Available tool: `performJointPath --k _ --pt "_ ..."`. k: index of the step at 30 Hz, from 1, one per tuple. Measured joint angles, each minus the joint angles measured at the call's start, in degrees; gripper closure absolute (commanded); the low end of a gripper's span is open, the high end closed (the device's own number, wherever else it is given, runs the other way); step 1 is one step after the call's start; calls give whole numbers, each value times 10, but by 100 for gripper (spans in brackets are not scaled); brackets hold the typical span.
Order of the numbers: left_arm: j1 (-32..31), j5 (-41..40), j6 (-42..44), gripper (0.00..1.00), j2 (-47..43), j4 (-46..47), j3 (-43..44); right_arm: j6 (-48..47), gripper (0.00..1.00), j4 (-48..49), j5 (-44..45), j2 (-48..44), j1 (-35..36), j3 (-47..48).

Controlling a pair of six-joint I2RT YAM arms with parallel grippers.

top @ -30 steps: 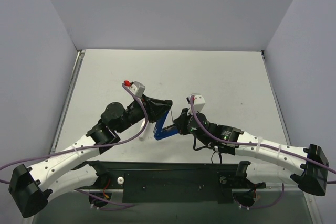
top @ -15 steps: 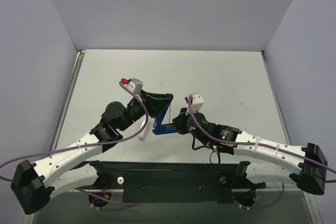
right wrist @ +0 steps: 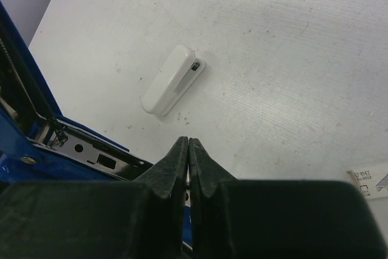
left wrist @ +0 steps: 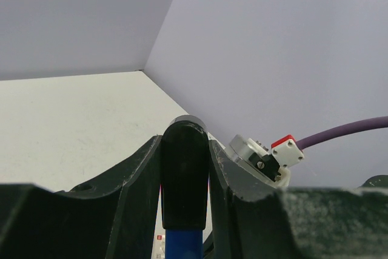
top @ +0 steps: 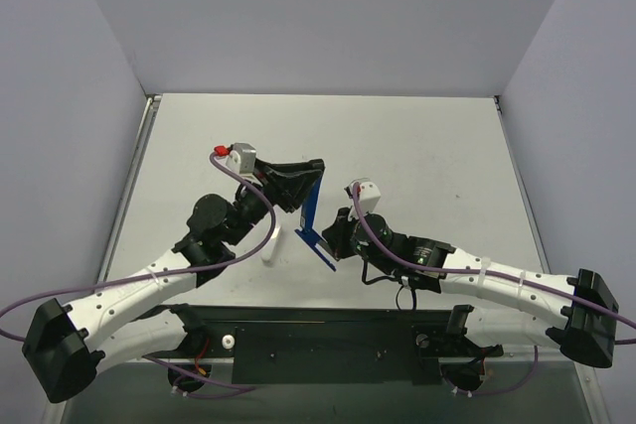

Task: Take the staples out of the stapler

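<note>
A: From overhead, what has shifted?

B: The left gripper (top: pixel 303 178) has swung up and away from the bases; it carries the black end of the stapler (top: pixel 310 208) with it; the blue body now hangs over the table (top: pixel 427 146) in a wide V, hinge low; a second ago the lower leg pointed up towards the right gripper (top: pixel 328 242), now it slants to the near edge.

A: And the left wrist?

B: Both fingers (left wrist: pixel 130 204) clamp the stapler's black end (left wrist: pixel 183 180); blue shows below it.

A: The right wrist?

B: The right gripper (right wrist: pixel 185 142) is clenched, tips touching, just beside the bared metal magazine (right wrist: pixel 91 147); whether it pinches any edge I cannot tell; a white plastic piece (right wrist: pixel 173 80) lies apart on the table.

A: Meaning?

B: Opened far enough, I judge; no staples can be made out; the emptying itself looks undone.
</note>
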Motion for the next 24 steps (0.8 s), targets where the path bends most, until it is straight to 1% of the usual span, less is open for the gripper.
performJointPath --k 12,24 --pt "0 -39 9 100 28 20 0 2 100 22 -4 5 -5 0" --pt "0 -68 36 100 92 32 2 7 100 60 -50 48 -52 0"
